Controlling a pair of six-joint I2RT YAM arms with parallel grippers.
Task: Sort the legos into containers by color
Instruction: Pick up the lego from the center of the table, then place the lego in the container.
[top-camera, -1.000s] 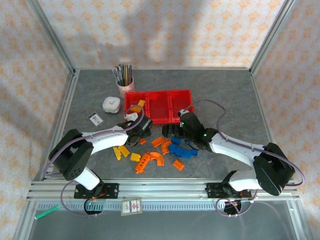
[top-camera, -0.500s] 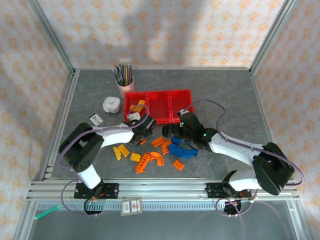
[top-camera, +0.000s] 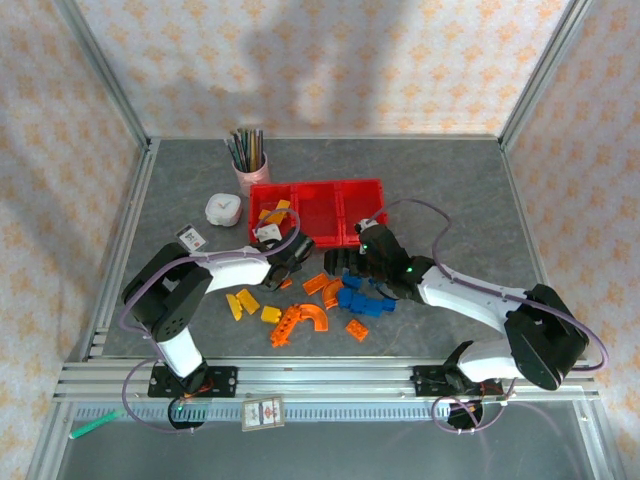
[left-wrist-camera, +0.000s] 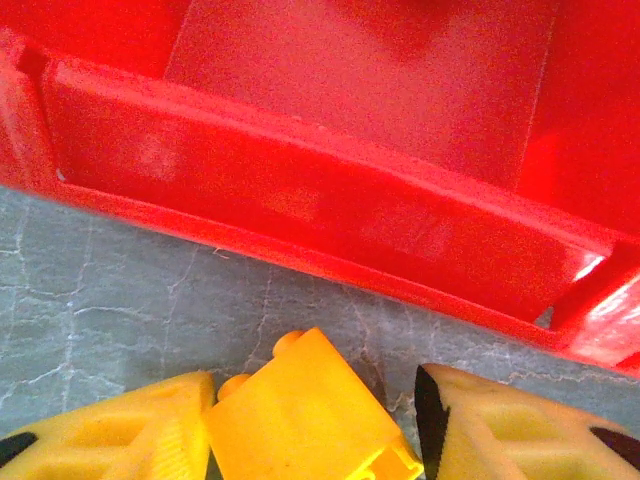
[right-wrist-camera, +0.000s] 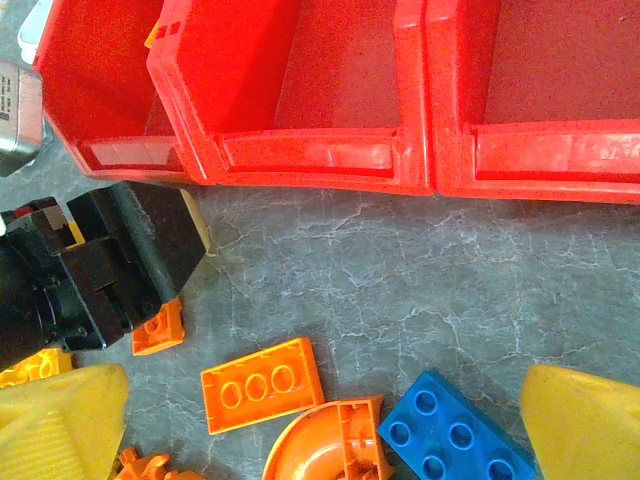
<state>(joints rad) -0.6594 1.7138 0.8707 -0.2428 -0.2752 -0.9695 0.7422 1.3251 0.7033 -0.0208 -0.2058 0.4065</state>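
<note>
Left gripper (left-wrist-camera: 310, 425) has its jaws either side of a yellow block (left-wrist-camera: 300, 410) on the table, just in front of the red containers (left-wrist-camera: 300, 215); one finger touches it, can't tell if it's clamped. Right gripper (right-wrist-camera: 320, 430) spread wide, empty, low over a blue lego (right-wrist-camera: 455, 440) and an orange lego (right-wrist-camera: 262, 383) mid-table. Other legos (top-camera: 300, 320) lie loose toward the near edge, with yellow pieces (top-camera: 278, 210) in the left bin.

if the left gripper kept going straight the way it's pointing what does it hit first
The left gripper has a yellow lego between its fingers, so that first; beyond it, can't tell what's next, depth unclear.
</note>
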